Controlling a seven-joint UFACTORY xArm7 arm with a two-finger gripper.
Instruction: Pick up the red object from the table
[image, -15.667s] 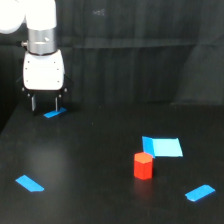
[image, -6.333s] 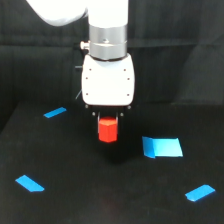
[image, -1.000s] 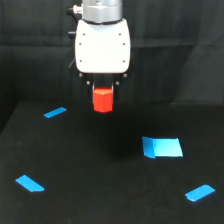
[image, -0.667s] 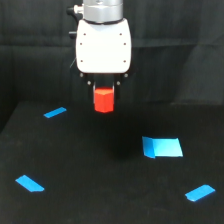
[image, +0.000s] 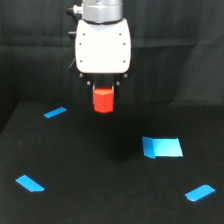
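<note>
A: What is lying nearest, low in the frame?
B: Blue tape strips (image: 30, 183) on the table (image: 100, 190), a blue rectangle (image: 162, 147) right of centre.
A: And above?
B: The arm is hanging vertically (white housing, top centre), its gripper (image: 103, 96) clamping the red object (image: 103, 101) clear of the table.

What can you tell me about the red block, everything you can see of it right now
The red object is a small bright red-orange block, matte, with a faceted lower body. It hangs upright in the pincer, its top tucked between the dark fingers under the white housing. It is lifted clear of the black table, seen against the dark backdrop. Only the pincer touches it. Its upper part is visible.
</note>
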